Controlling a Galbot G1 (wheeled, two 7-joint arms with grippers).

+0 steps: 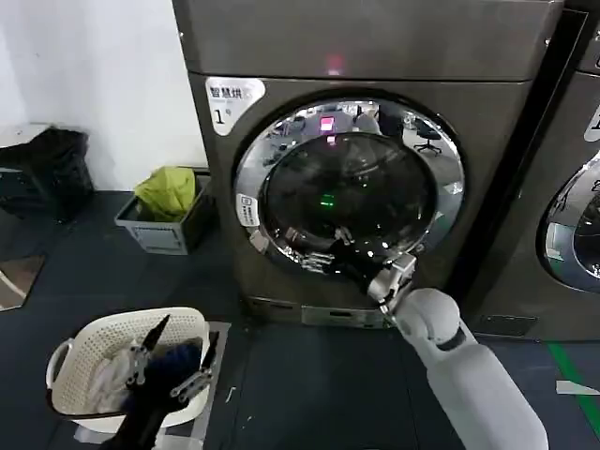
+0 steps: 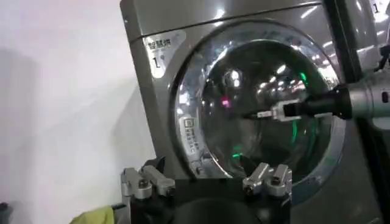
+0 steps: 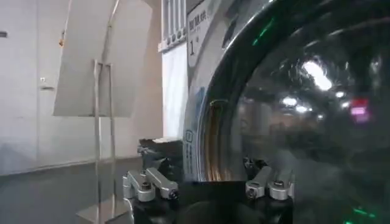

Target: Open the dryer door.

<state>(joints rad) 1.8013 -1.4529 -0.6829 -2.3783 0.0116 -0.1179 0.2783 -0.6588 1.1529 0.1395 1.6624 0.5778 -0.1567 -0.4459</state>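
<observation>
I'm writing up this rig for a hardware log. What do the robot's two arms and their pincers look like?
The right arm has smooth, rounded light grey shells with a dark band at the joint, then a black forearm and a silver metal bracket. The right pincer is black with silver linkage bars. The left pincer matches it: slim black fingers, silver screw-jointed links, black body.

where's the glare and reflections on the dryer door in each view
Head view: the round chrome-ringed dark glass dryer door mirrors a lit room, with pink and green dots. Left wrist view: bright smears across the glass near the right gripper. Right wrist view: white hotspot high on the glass.
</observation>
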